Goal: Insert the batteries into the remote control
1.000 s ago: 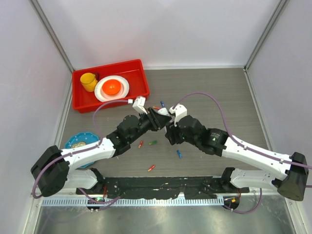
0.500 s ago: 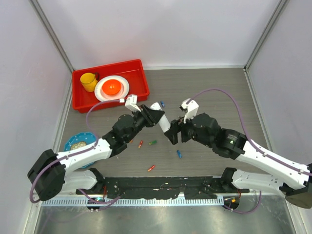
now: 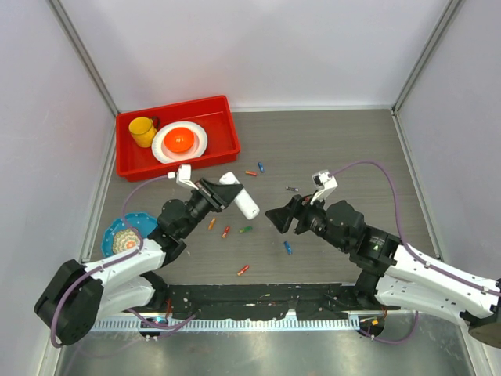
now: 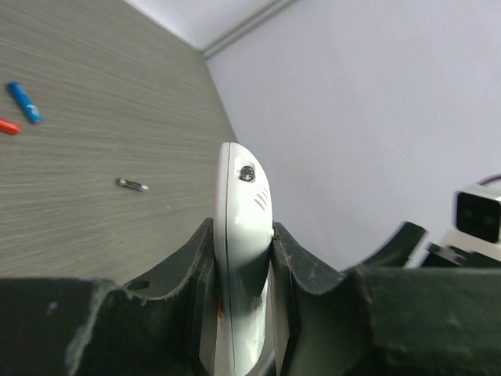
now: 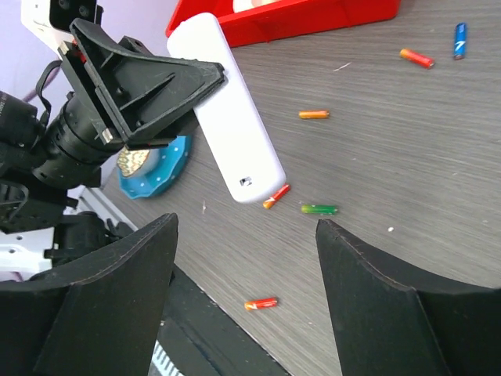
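My left gripper [image 3: 218, 193] is shut on the white remote control [image 3: 241, 199] and holds it tilted above the table. In the left wrist view the remote [image 4: 237, 204] stands edge-on between the jaws of that gripper [image 4: 243, 232]. My right gripper [image 3: 280, 219] is open and empty, to the right of the remote and apart from it. Its wrist view shows the remote [image 5: 235, 149] from its plain side. Batteries lie loose on the table: orange [image 3: 211, 223], red [image 3: 226, 231], green [image 3: 246, 229], blue [image 3: 288, 247], red [image 3: 243, 269], dark [image 3: 292, 189].
A red bin [image 3: 221, 105] at the back left holds a yellow cup [image 3: 142, 130] and a white plate [image 3: 163, 149] with an orange item. A blue plate [image 3: 117, 227] sits at the left edge. Two more batteries [image 3: 256, 170] lie near the bin.
The two grippers were together at the remote and have parted. The left arm drew back to the left with the remote. The right gripper opened wider and rose, empty.
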